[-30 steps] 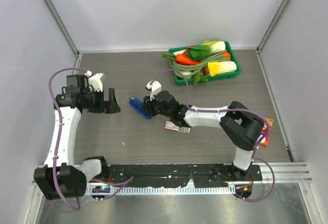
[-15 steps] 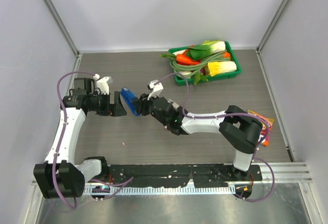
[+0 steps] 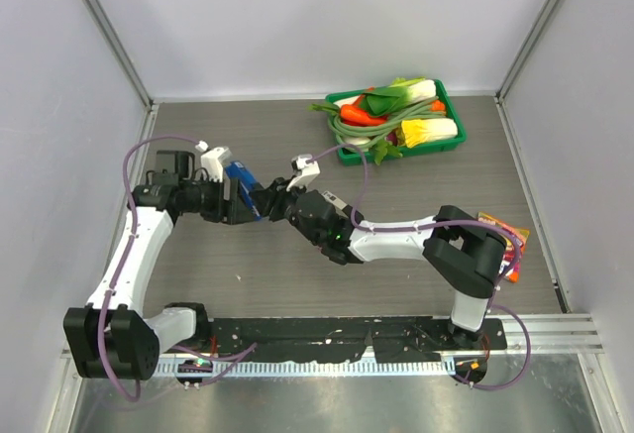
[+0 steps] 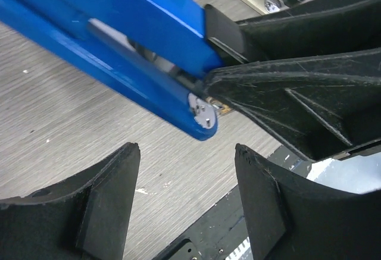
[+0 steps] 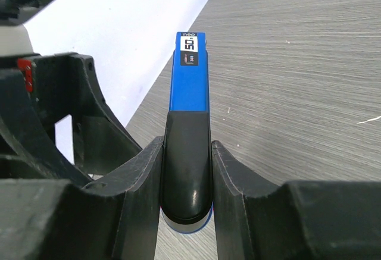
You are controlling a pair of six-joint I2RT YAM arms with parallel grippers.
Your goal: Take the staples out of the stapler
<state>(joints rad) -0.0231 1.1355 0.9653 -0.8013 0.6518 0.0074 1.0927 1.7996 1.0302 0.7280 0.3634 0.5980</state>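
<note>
From above, the blue stapler (image 3: 241, 184) was up off the gray table (image 3: 297, 136), at about 9 o'clock from the table's middle. The right gripper (image 3: 265, 201) pinched one end of it. The left gripper (image 3: 244, 209) sat right by the other end. The two grippers were very close together. The side wall was near the left arm at 9 o'clock. There was bare table toward 12 o'clock and toward 6 o'clock. A green tray (image 3: 341, 153) of vegetables sat well apart at 1 o'clock. A bright packet (image 3: 512, 245) lay at the table's edge at 3 o'clock.

In the left wrist view, the left gripper (image 4: 186, 153) was spread wide, with bare table showing in the gap. Its two black fingers (image 4: 107, 206) touched nothing. The stapler (image 4: 119, 28) ran from 10 o'clock down to the middle, and its round end hung just past the fingertips. A black finger (image 4: 297, 81) of the right gripper pressed on it from 3 o'clock. A bit of gray metal showed between the blue halves, but I could not tell if it was the staples.

In the right wrist view, the right gripper (image 5: 187, 174) was pressed tight on the stapler's black back end. The blue body (image 5: 189, 75) pointed to 12 o'clock. The left gripper (image 5: 59, 111) was close at 9 o'clock. Bare table lay open at 3 o'clock.
</note>
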